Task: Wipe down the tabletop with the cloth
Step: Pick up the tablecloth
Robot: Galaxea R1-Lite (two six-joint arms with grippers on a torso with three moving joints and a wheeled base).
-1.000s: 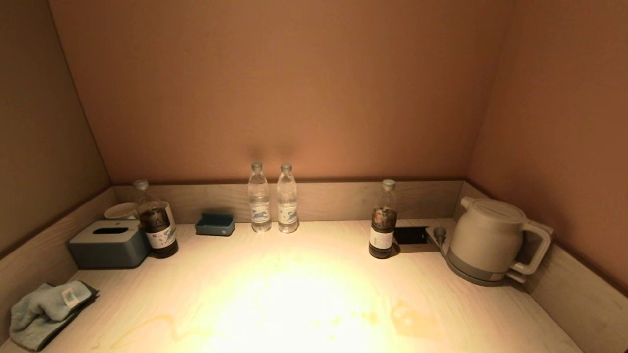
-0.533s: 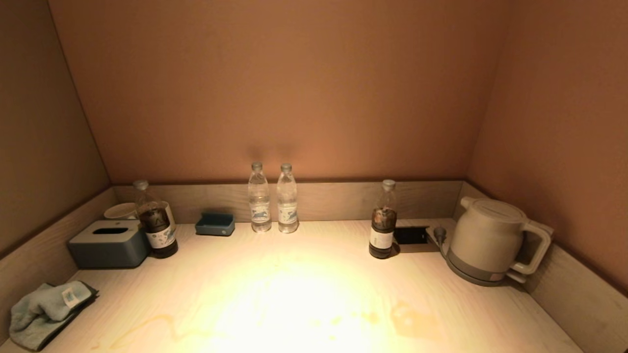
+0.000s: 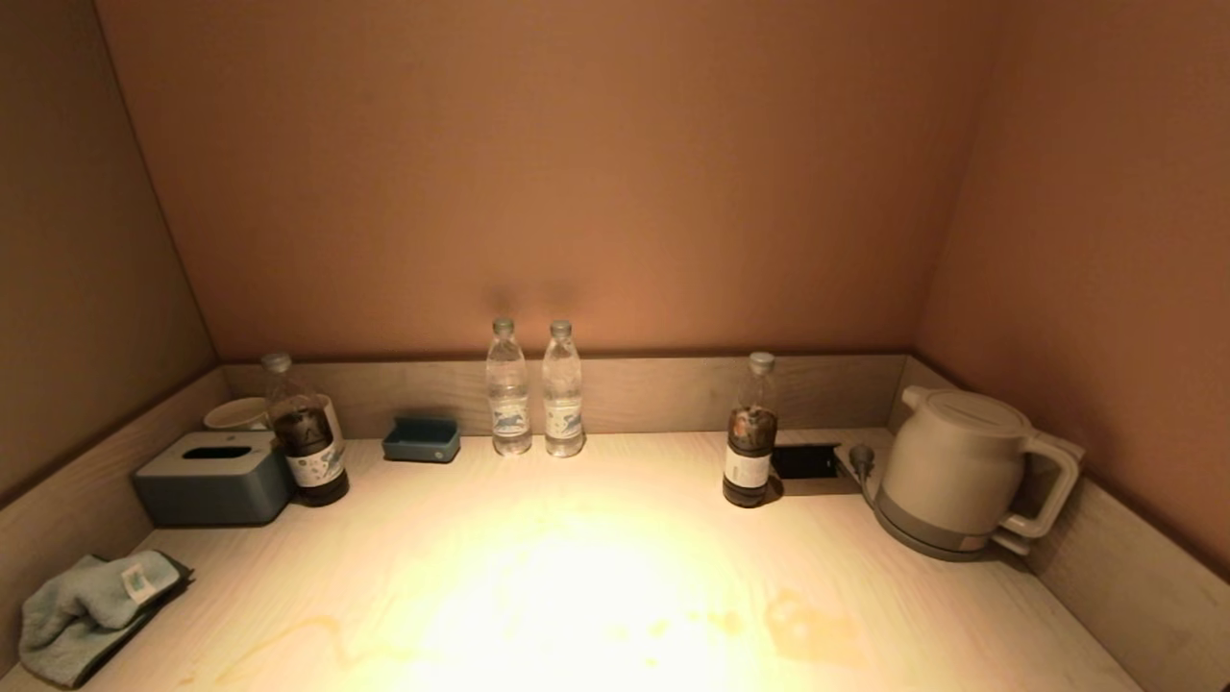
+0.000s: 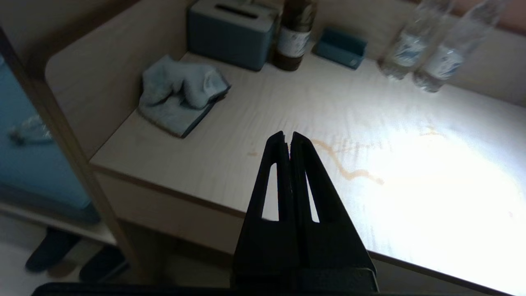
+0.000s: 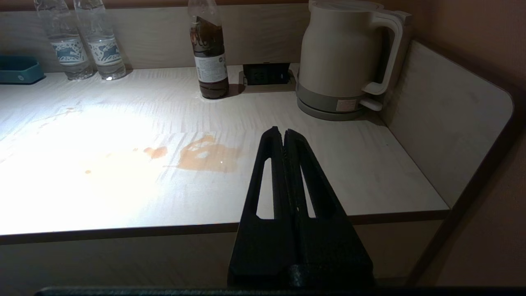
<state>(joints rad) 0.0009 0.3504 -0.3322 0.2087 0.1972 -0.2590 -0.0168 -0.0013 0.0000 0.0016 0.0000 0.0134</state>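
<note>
both grippers closed, left gripper (image 4: 289,137) and right gripper (image 5: 283,133) off the tabletop (image 3: 596,577); cloth (image 3: 86,610) lower left, untouched.

Dim, warm light here. I see one hot glare patch washing out the middle of the tabletop (image 3: 865,538); walls fall to shadow. Left wrist view is motion-blurred, the water bottles (image 4: 423,53) smeared. Head view bows at the edges.
</note>
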